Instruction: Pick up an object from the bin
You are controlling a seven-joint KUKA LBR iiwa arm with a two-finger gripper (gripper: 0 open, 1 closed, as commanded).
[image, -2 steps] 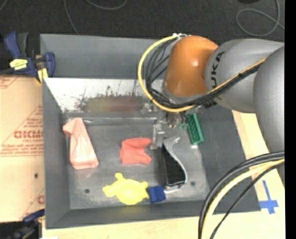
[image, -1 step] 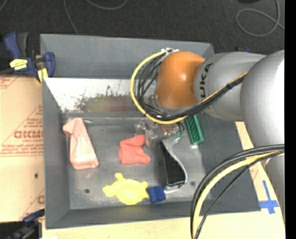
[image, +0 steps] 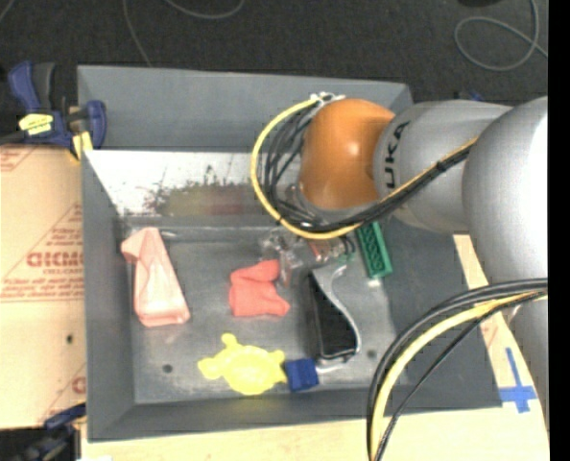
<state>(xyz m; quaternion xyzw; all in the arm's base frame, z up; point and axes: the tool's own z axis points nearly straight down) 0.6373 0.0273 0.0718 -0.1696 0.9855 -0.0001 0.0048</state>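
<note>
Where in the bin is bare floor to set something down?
Bare floor lies between the pink thing and the red thing, along the back wall above them, and right of the black thing. It is crowded around the gripper and at the yellow thing with the blue block.

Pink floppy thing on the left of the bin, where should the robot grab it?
Probably across its narrow upper half, coming straight down from above. The pink thing lies long and flat by itself on the floor, so a pinch across its two long sides should fit. Its lower end looks wider and harder to span.
</note>
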